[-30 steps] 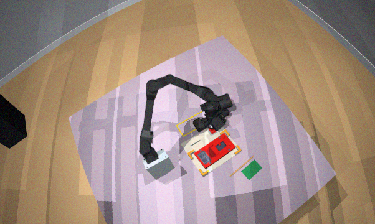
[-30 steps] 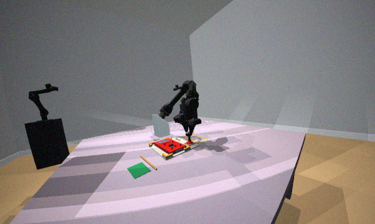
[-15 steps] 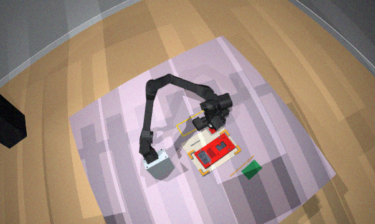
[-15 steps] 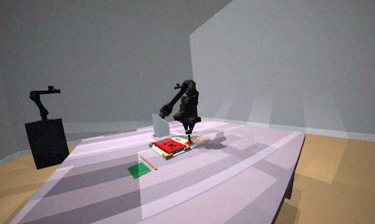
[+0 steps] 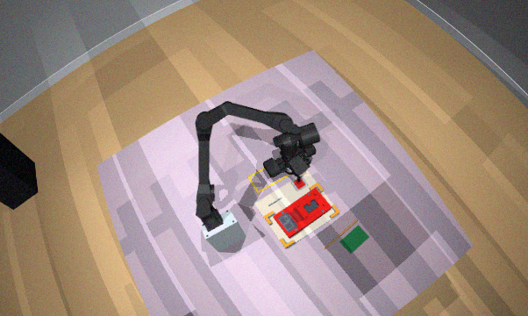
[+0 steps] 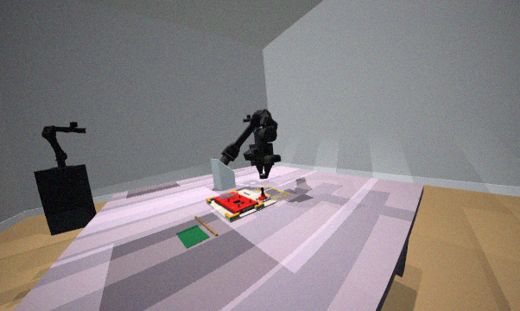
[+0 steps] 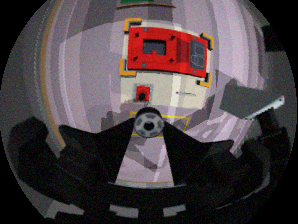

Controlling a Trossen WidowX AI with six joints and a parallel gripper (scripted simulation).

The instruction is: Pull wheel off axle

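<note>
Now the wheel (image 7: pixel 148 123) is gripped in the tool (image 7: pixel 148 137), lifted above the table (image 6: pixel 338 233).
The wheel is clamped between the fingertips, clear of the upright axle (image 6: pixel 263 191) on its small red base (image 5: pixel 298 183). In the top view the yellow-outlined marked area (image 5: pixel 264 181) lies at about nine o'clock from the tool, just beside the cream board (image 5: pixel 273 204). The arm is arched from its grey pedestal (image 5: pixel 224 232), wrist pointed straight down, wheel axis judged vertical.

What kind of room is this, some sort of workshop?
Probably a robot test room rather than a workshop: one black arm is mounted on a large table, its tool shut on a small wheel above a red parts board, with bare grey walls around.
</note>
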